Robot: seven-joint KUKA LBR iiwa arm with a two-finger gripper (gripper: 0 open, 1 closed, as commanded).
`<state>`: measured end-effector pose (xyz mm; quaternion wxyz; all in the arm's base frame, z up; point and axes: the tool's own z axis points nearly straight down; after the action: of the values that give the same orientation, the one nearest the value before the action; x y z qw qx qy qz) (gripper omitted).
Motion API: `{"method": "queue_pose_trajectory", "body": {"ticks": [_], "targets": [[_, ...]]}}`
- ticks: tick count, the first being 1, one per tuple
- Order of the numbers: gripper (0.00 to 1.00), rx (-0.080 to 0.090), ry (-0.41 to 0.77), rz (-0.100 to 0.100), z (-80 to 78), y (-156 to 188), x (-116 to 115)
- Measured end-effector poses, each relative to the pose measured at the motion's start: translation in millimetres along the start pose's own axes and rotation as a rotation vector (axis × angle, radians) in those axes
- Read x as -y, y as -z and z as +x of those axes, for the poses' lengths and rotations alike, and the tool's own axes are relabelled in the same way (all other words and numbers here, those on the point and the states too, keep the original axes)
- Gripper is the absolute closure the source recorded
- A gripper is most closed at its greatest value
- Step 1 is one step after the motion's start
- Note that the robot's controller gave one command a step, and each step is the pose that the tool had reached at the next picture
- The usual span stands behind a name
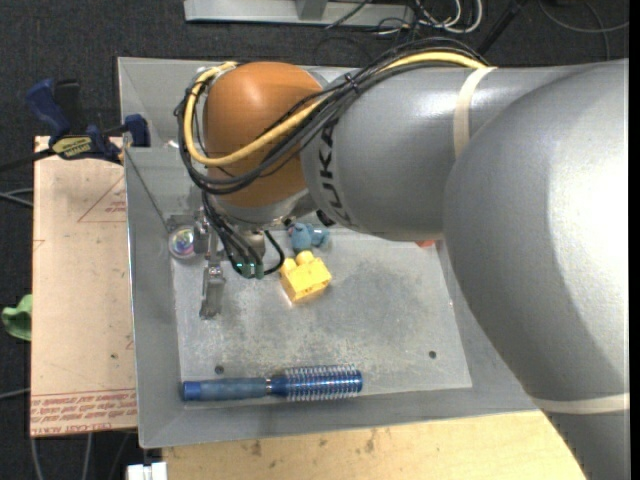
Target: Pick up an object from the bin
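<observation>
Grey metal bin. The arm comes in from the right, with its orange dome cover and black and yellow cables over the bin's far-left part. Below the cover the gripper hangs low over bare floor, close to the left wall and roughly midway between the far and near edges. Whether it is wide or narrow: cannot tell.

Nearest things:
- A small shiny silvery round object sits just beside the gripper on the far-left side, by the left wall.
- A yellow plastic toy block with a stud on top lies tilted near the gripper's right, about mid-floor.

A small light blue plastic piece lies just beyond the yellow block toward the far edge, right at the arm's body. A blue-handled brush with a blue cylindrical bristle head lies flat along the near edge, handle toward the near-left corner, well apart from the gripper. A small orange bit peeks out under the arm toward the right; its kind is unclear.
</observation>
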<state>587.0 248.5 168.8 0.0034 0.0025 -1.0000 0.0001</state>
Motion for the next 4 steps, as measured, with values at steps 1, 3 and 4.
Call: {"method": "queue_pose_trajectory", "body": {"ticks": [1,3,4], "targets": [[0.00,-0.006,0.010,0.005,87.9,-59,72],[1.00,0.009,-0.164,-0.004,96.6,-96,170],[1.00,0.016,-0.157,-0.004,89.1,34,162]]}}
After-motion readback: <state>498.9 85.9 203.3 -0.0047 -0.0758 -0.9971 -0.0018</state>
